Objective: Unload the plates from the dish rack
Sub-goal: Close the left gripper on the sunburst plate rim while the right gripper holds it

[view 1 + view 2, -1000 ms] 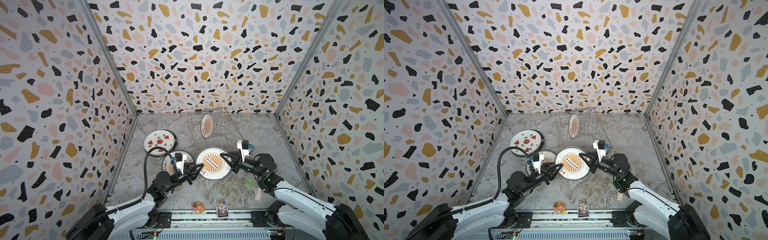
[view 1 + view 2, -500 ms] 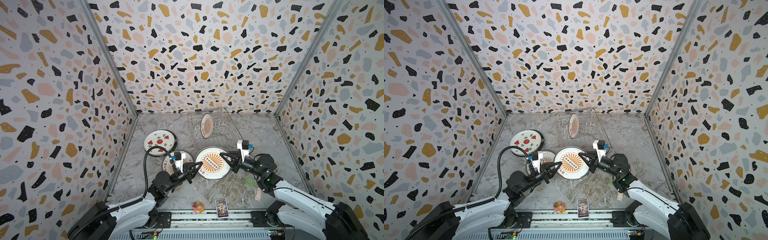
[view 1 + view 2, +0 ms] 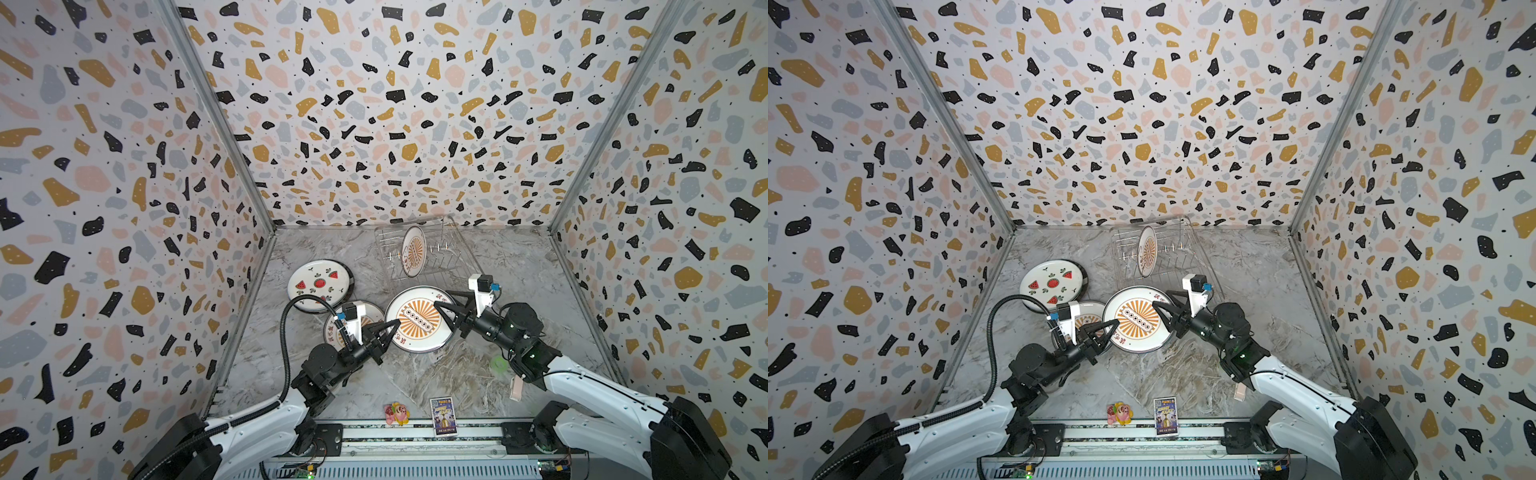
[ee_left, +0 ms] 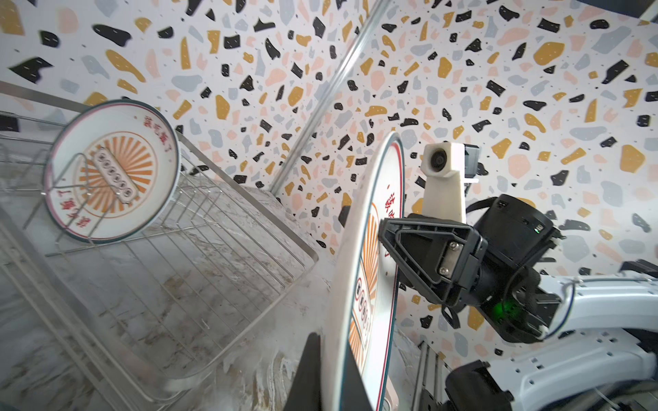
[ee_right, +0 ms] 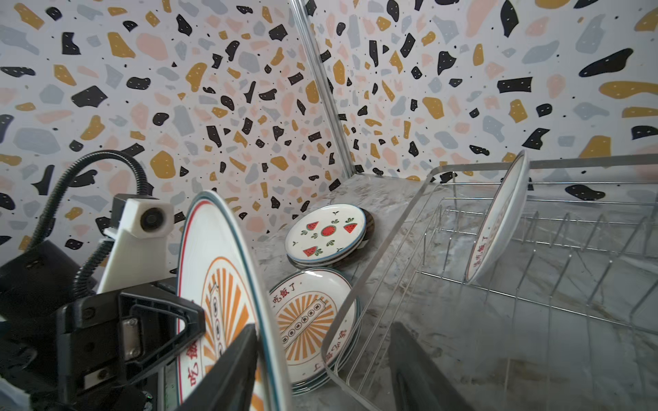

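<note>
The left gripper (image 3: 392,328), nearest the camera rail, is now clamped on the rim of the sunburst plate (image 3: 417,320) at that plate's 8 o'clock; a second ago its jaws were only partly closed around that edge. Across the plate, at its 2 o'clock, the right gripper (image 3: 441,308) has let go: a second ago it pinched the far rim, and now the right wrist view shows its fingers (image 5: 413,373) spread wide, with the plate beside one of them and well clear of the other. The plate itself has barely shifted, and sits about mid-floor in both top views; whether its lower edge touches the floor cannot be told. The handover therefore looks complete, with the left arm alone carrying the plate. At the plate's 9 o'clock lies a stack of matching plates (image 3: 331,332), a likely place to set it down, and at 10 o'clock, further back, the watermelon plates (image 3: 318,284). Farthest, at 12 o'clock against the back wall, the dish rack (image 3: 444,266) holds one last plate (image 3: 413,251) upright between its prongs, which the freed right arm could fetch next.
</note>
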